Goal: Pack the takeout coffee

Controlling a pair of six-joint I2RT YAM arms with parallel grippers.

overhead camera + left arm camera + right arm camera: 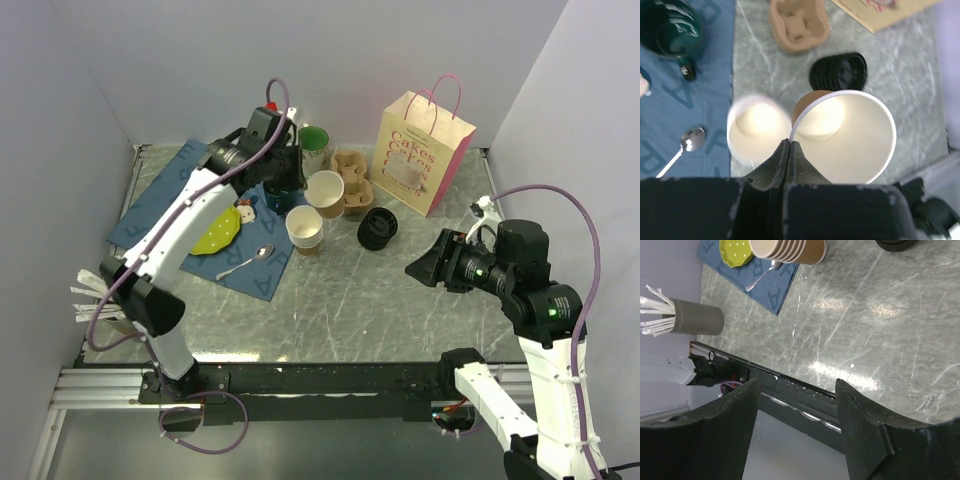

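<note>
Left tool [789, 146] grips lidless paper cup [855, 150] by its rim, near cup stack [757, 129].

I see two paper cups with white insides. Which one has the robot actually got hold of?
The held cup, the one nearer the cardboard carrier: the left gripper pinches its rim. The other cup stands ungripped, closer to the spoon.

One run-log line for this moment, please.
left tool: shut on rim of lidless paper cup | right tool: open, empty | cup stack, black lids, carrier: on table
</note>
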